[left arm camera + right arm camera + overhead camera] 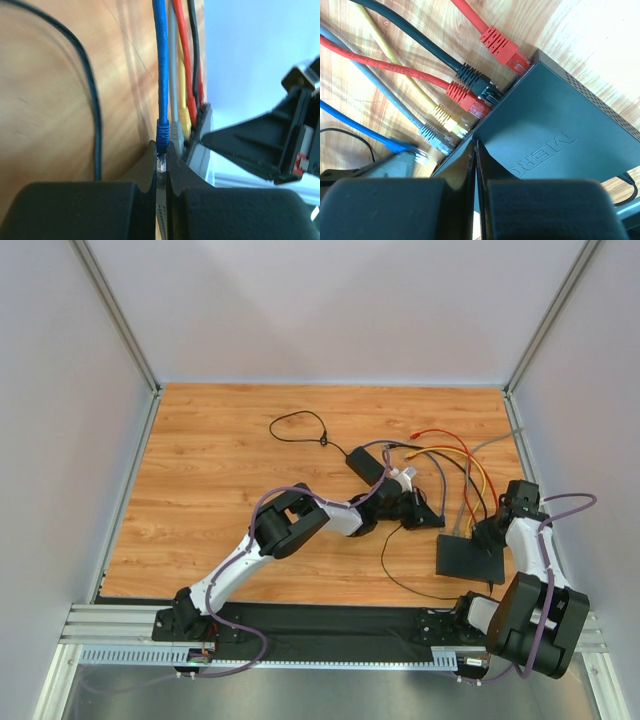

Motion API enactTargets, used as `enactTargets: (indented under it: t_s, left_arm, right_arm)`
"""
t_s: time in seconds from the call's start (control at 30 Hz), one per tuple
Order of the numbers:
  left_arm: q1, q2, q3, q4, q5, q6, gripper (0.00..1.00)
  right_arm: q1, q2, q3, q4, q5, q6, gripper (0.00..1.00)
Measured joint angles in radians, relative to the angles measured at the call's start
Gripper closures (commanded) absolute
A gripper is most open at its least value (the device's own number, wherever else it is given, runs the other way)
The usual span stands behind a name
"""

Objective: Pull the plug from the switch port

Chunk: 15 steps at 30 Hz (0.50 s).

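The switch (470, 558) is a flat black box at the right front; it takes up the right part of the right wrist view (555, 120). My left gripper (160, 147) is shut on the blue plug (162, 131), its clear tip pinched between the fingers. In the right wrist view the blue plug (415, 151) lies just off the switch's port edge, a small gap showing. My right gripper (475, 145) is shut, with its tips resting on the switch's top by the port edge. In the top view the left gripper (425, 515) is left of the switch and the right gripper (492, 532) is over it.
Grey (435, 136), yellow (449, 119), red (465, 95) and black (475, 80) plugs sit in the port edge; another red plug (502, 47) is at the corner. A black power-adapter brick (368, 462) lies behind. Loose cables trail across the wood. Walls enclose the table.
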Motion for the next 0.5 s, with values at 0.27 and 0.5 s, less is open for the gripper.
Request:
enactTargets:
  t_s: [0.27,0.5]
  left_arm:
    - [0.036,-0.001,0.048,-0.086,-0.048,0.024,1.00]
    - [0.044,-0.072,0.021,-0.203,0.037,0.115,1.00]
  right_arm:
    - [0.000,0.011,0.004,0.006,-0.001,-0.002,1.00]
    - [0.000,0.018,0.010,0.016,0.001,-0.002,0.99]
